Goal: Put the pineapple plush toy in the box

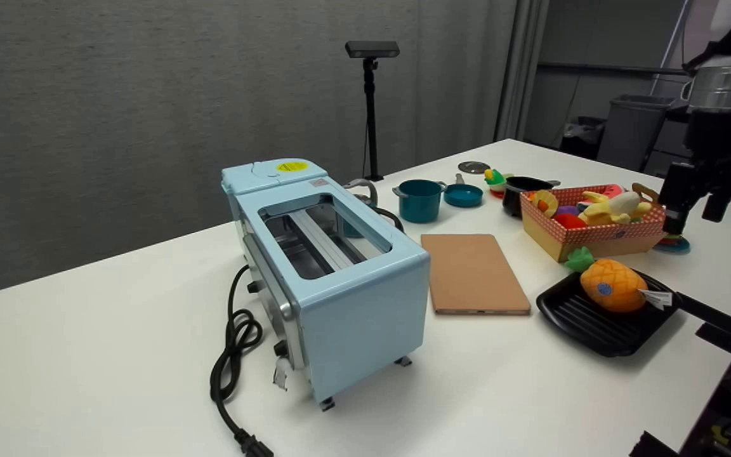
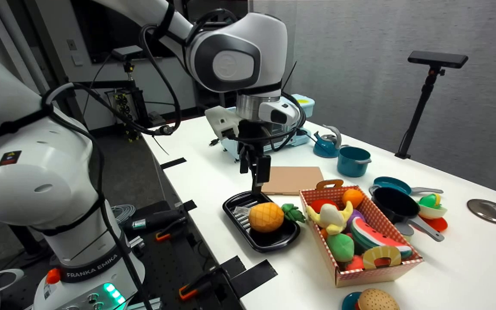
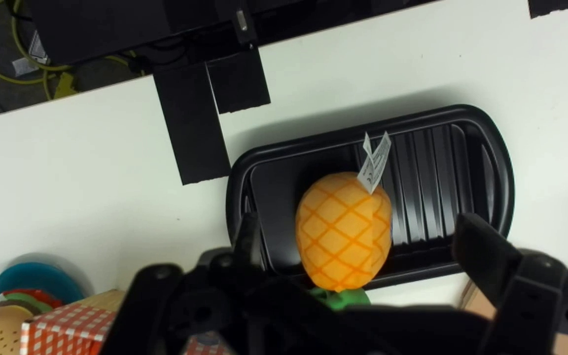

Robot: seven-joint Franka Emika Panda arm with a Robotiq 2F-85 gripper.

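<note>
Grey curtain (image 1: 150, 127) (softly folded) behind white table (image 1: 118, 355); dark floor (image 2: 129, 172).

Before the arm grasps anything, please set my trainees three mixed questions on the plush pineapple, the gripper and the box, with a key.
1. What does the body of the pineapple plush toy rest in?
2. True or false: the gripper is open.
3. The box is edged in: A) stripes; B) checks; C) stars.

Key: 1. The black ridged pan. 2. True. 3. B.

Soft cloth pineapple plush toy (image 3: 343, 231), cardboard-looking box (image 1: 616, 238), glossy pan (image 3: 427, 192), matt board (image 1: 476, 273), smooth toaster (image 1: 365, 324)
</note>
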